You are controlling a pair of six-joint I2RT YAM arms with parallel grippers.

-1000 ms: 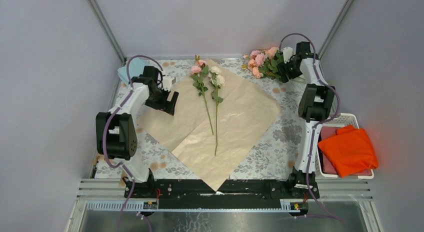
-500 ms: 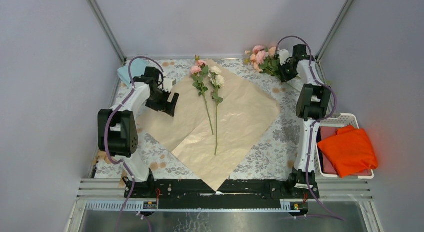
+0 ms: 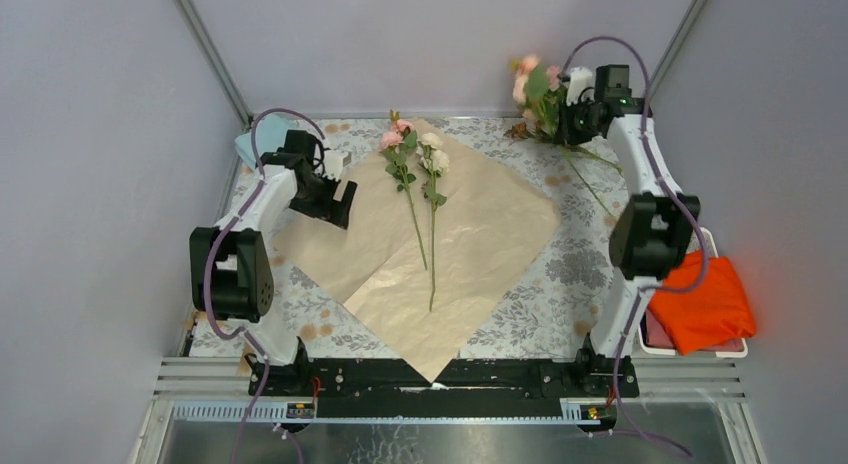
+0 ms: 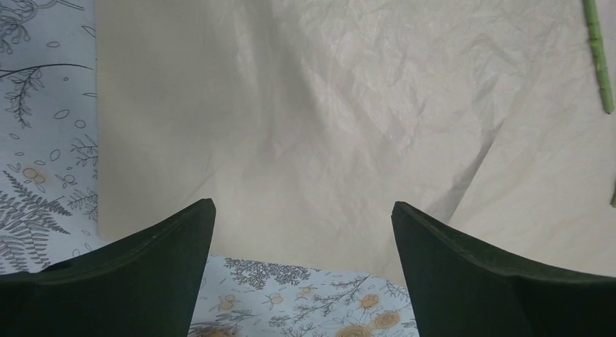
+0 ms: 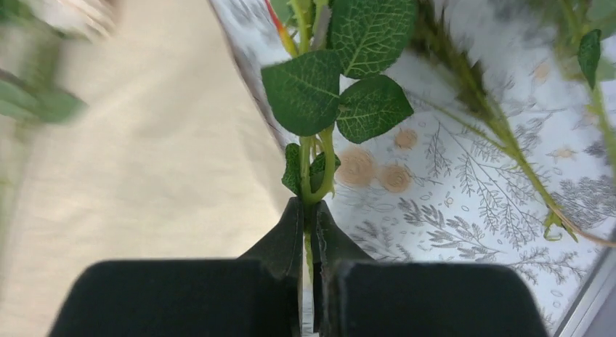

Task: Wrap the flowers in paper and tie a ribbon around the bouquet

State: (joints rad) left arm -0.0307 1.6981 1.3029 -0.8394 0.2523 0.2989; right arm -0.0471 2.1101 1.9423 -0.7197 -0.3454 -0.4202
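The peach paper lies spread as a diamond on the table, also seen in the left wrist view. Two flowers lie side by side on it, heads to the back. My right gripper is raised at the back right, shut on a thin green stem of a bunch of pink flowers held clear of the table. In its own view the right gripper pinches the stem just below the leaves. My left gripper hangs open over the paper's left corner, nothing between its fingers. Ribbon and bouquet are out of view.
A bright orange cloth lies in a white basket at the right edge. A light-blue cloth sits at the back left corner. Loose green stems trail below the held bunch. Grey walls close in on three sides.
The right gripper closed on the bunch at the back right and lifted it off the table, heads tilting up. The left arm barely moved.
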